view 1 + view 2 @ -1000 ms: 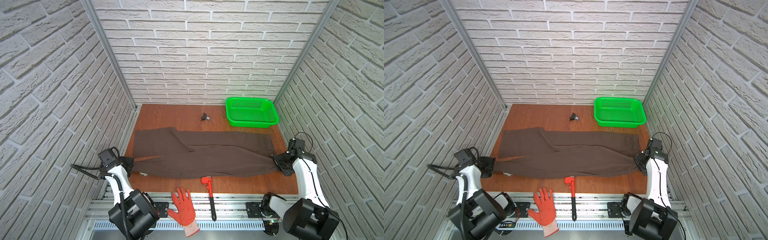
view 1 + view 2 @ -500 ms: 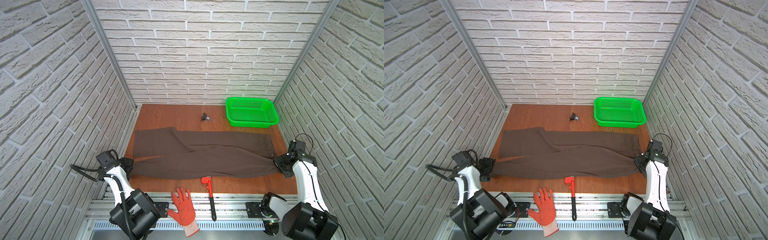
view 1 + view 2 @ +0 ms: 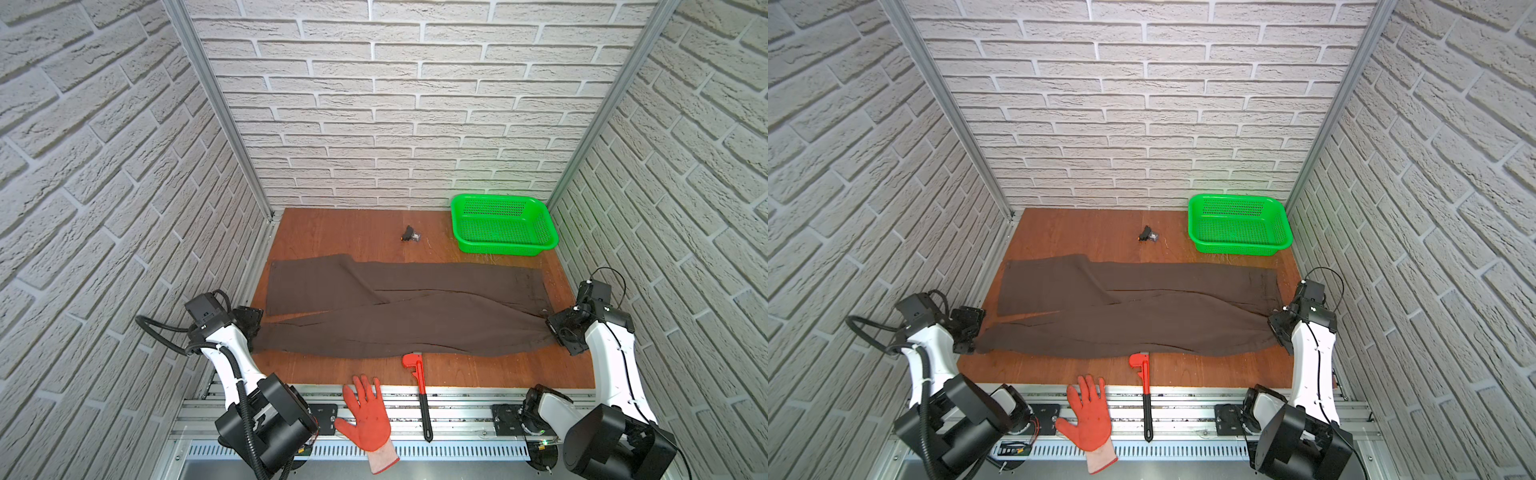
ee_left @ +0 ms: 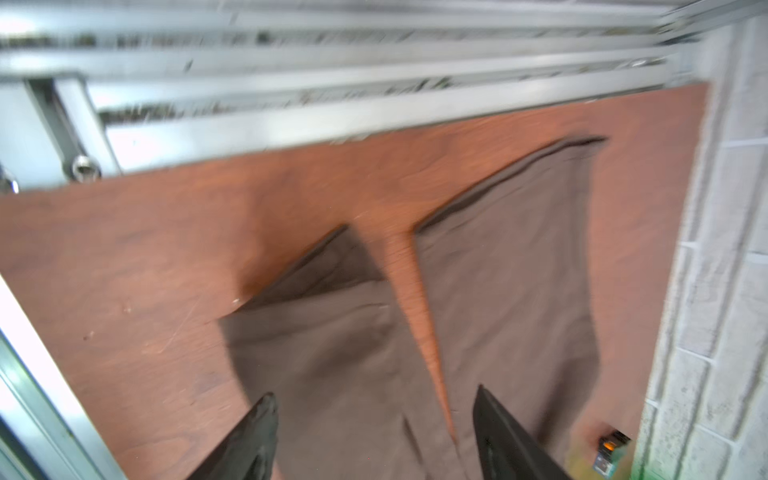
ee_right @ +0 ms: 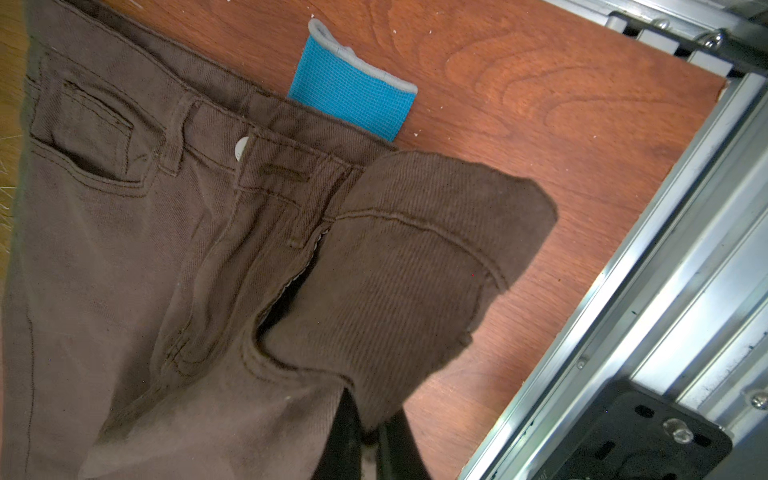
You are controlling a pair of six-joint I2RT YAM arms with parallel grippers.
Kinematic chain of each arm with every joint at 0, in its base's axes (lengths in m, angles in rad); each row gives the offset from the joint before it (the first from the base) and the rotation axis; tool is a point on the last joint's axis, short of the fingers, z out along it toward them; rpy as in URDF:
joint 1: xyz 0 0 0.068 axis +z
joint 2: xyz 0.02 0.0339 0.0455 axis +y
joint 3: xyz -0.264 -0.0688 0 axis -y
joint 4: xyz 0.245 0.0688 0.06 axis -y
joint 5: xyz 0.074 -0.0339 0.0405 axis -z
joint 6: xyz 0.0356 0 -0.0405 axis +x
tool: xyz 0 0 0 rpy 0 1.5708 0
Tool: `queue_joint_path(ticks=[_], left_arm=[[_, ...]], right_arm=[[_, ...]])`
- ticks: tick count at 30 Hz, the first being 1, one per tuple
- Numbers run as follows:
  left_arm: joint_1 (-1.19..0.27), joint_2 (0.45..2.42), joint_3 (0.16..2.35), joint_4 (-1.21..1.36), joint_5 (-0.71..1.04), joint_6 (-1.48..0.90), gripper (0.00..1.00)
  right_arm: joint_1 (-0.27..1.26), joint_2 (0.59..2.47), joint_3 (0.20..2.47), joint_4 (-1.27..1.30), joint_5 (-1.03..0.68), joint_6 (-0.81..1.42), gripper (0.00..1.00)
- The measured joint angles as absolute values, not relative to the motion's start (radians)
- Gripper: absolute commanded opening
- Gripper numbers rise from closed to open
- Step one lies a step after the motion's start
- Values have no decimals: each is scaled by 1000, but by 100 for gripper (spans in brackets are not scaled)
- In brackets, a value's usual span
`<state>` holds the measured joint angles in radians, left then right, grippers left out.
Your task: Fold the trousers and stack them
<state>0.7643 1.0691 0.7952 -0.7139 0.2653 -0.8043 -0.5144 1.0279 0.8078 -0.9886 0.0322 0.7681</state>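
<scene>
Right wrist view: right gripper [image 5: 368, 444] is clamping a raised waistband corner of the trousers [image 5: 166, 270]. A blue cuff [image 5: 353, 83] is peeking out from under the waistband beyond it.

Left wrist view, blurred: left gripper [image 4: 374, 432] is standing with jaws wide apart, gripping nothing, leg hems lying flat ahead of it.

In both top views, the trousers are lying stretched between the grippers on the table [image 3: 353, 232].

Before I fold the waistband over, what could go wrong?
The blue-cuffed glove lies partly under the waistband of the trousers; lifting may drag it along.
The red wrench has its head at the cloth's near edge and could snag.
The left tool is open on nothing; the right tool pulling alone may skew the legs.
</scene>
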Motion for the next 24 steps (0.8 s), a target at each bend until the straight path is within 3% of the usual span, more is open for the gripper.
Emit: queue_joint_path(ticks=[6, 16, 21, 24], left_arm=[[709, 1144, 820, -692, 232, -797, 73], [616, 1324, 672, -558, 214, -824, 75], [611, 1357, 663, -513, 186, -823, 72], [610, 1363, 663, -508, 175, -822, 65]], right_arm=[[-514, 1042, 807, -982, 27, 769, 5], [-514, 1043, 807, -980, 26, 768, 5], [-514, 1045, 807, -978, 27, 768, 6], [-514, 1047, 801, -970, 27, 768, 6]])
